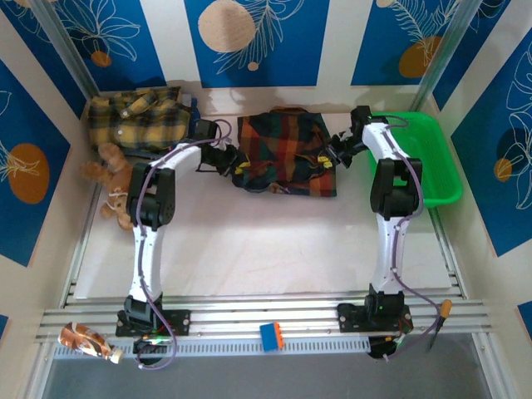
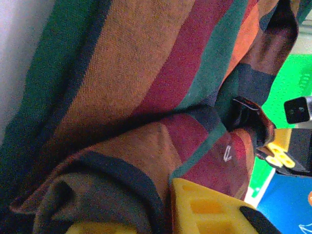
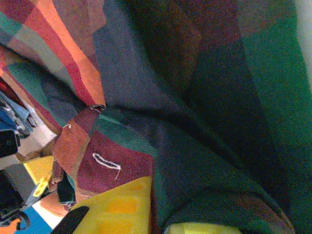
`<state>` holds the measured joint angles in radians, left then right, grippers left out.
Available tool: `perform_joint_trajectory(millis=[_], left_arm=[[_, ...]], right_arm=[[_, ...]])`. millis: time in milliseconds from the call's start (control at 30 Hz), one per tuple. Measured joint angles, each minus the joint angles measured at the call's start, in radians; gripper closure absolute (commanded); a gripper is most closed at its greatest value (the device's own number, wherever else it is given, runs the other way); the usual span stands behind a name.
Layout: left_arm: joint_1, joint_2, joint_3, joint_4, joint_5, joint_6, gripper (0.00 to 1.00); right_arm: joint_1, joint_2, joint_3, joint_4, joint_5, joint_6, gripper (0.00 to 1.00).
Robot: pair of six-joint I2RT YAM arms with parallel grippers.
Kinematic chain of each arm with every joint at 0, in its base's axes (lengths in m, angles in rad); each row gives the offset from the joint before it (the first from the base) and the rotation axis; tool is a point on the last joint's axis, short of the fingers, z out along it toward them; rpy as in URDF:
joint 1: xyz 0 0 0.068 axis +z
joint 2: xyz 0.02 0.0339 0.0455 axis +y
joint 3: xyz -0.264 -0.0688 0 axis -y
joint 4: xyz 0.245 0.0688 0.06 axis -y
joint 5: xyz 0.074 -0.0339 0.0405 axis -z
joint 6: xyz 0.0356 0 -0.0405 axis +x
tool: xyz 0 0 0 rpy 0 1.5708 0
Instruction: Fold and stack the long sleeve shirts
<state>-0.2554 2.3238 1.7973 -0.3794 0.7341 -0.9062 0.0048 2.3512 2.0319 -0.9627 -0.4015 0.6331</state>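
Observation:
The dark green, navy, red and orange plaid long sleeve shirt (image 1: 283, 154) lies bunched at the back middle of the table. My left gripper (image 1: 238, 169) is at its left edge and my right gripper (image 1: 326, 160) at its right edge. In the left wrist view a navy-edged fold of this shirt (image 2: 146, 87) fills the narrow gap of the left gripper (image 2: 156, 214) between its yellow fingers (image 2: 204, 209). In the right wrist view the right gripper (image 3: 158, 214) pinches a dark green fold of the shirt (image 3: 195, 122) the same way. The yellow and black shirt (image 1: 137, 120) lies folded at the back left.
A brown teddy bear (image 1: 112, 179) lies by the left wall, below the yellow shirt. A green plastic basket (image 1: 420, 162) stands at the back right, close behind the right arm. The white table (image 1: 266, 249) spreads toward the near edge.

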Motion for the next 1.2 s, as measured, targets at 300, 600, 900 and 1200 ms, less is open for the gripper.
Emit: perform_joint_trajectory(millis=[300,600,900,1200], left_arm=[[0.005,-0.018,-0.002,0.053,-0.019,-0.037,0.10],[0.074,-0.292,-0.069,-0.095,-0.150,0.114,0.16],[-0.010,-0.322,-0.163,-0.267,-0.202,0.285,0.89],[-0.124,-0.131,-0.091,-0.312,-0.203,0.299,0.87]], right_arm=[[0.000,-0.032,0.018,0.010,0.039,-0.005,0.43],[0.009,-0.434,-0.190,0.033,0.115,-0.092,0.51],[0.109,-0.410,-0.470,0.107,0.135,-0.060,0.94],[0.150,-0.178,-0.302,0.103,0.175,-0.052,0.95]])
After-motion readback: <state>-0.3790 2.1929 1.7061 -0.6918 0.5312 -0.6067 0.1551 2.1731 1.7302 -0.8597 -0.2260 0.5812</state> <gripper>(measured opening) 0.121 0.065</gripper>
